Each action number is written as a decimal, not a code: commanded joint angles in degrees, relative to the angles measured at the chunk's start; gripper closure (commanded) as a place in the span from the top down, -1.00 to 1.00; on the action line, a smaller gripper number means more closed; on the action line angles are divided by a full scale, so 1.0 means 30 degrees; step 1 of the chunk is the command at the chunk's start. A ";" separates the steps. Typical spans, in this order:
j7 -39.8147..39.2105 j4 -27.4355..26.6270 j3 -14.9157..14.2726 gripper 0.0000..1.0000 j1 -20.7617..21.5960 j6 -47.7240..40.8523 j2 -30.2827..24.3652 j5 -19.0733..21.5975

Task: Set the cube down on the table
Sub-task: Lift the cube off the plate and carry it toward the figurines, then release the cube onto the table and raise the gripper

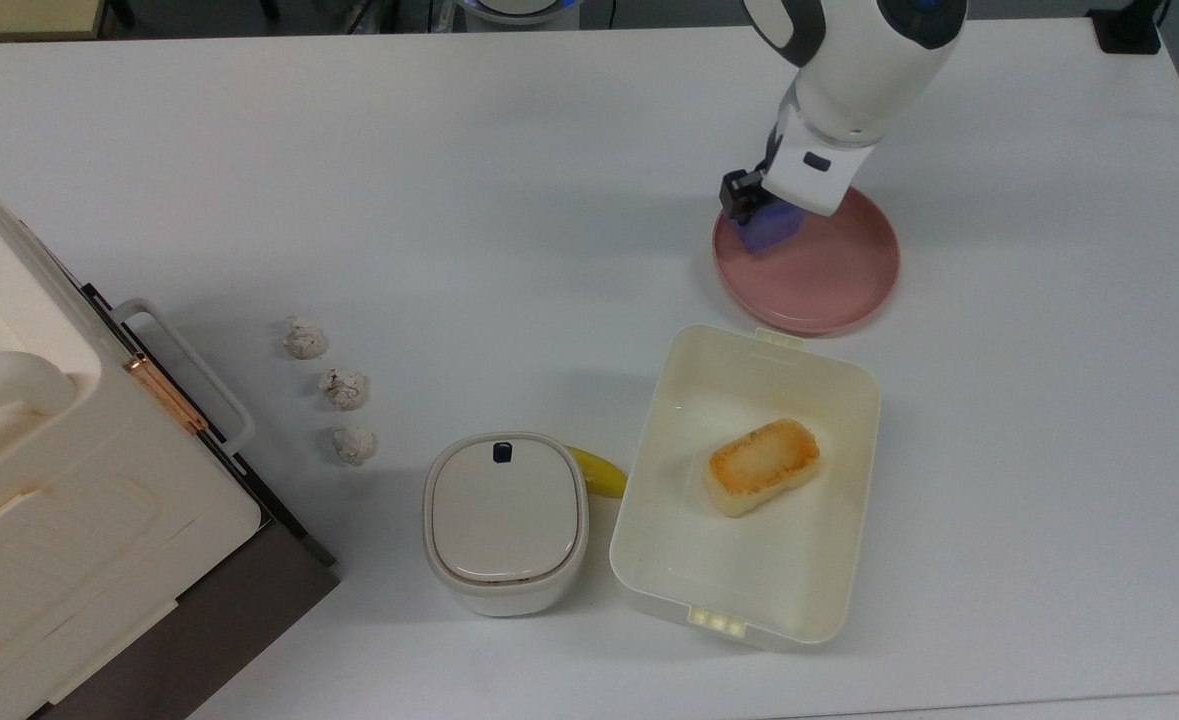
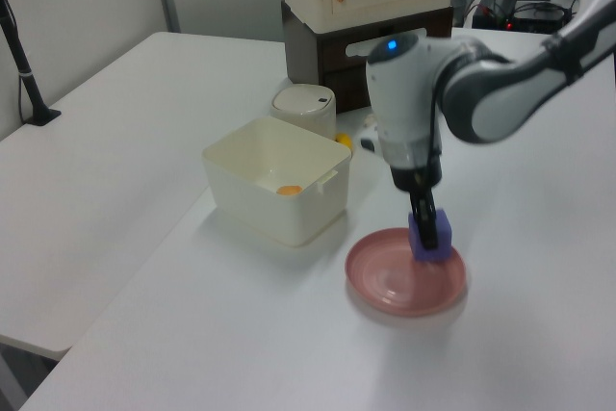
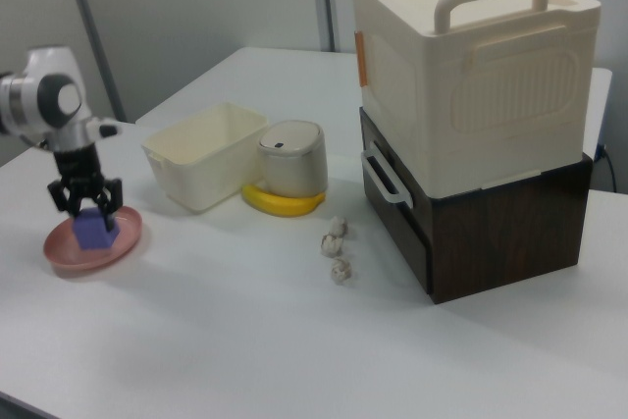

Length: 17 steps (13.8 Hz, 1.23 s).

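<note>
The blue-purple cube (image 1: 771,230) (image 2: 430,236) (image 3: 96,233) is held just above the pink plate (image 1: 834,280) (image 2: 390,281) (image 3: 67,252), over its edge at the top view's left. My gripper (image 1: 764,215) (image 2: 423,218) (image 3: 90,211) comes down from above and is shut on the cube, one dark finger on each side. The white arm hides most of the cube's top in the top view. The white table (image 1: 549,200) lies bare around the plate.
A cream tray (image 1: 639,480) holding a browned bread-like block (image 1: 761,466) sits close below the plate in the top view. Beside it stand a lidded white pot (image 1: 505,520), a banana (image 1: 599,472), three crumpled balls (image 1: 344,388) and a big cream box on a dark cabinet (image 1: 49,480).
</note>
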 commanded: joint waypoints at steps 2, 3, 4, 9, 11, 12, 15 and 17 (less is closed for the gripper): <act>-0.2960 0.0375 -0.3056 -0.86 -0.0990 -0.1211 -0.1447 0.0588; -0.4161 0.0317 -0.3909 -0.83 -0.1573 -0.0891 -0.1215 0.0268; -0.4783 0.0316 -0.4788 -0.81 -0.1927 -0.0250 -0.0777 -0.0374; -0.4967 0.0140 -0.5881 1.00 -0.3362 0.1105 -0.0332 -0.0265; -0.4790 0.0286 -0.5852 1.00 -0.3688 0.0988 -0.0770 -0.0234; -0.4383 0.0316 -0.5852 1.00 -0.3804 0.0958 -0.1121 -0.0234; -0.3178 0.0316 -0.5589 1.00 -0.5090 0.0841 -0.2965 -0.0234; -0.3090 0.0461 -0.4801 1.00 -0.6348 -0.0033 -0.4080 -0.0205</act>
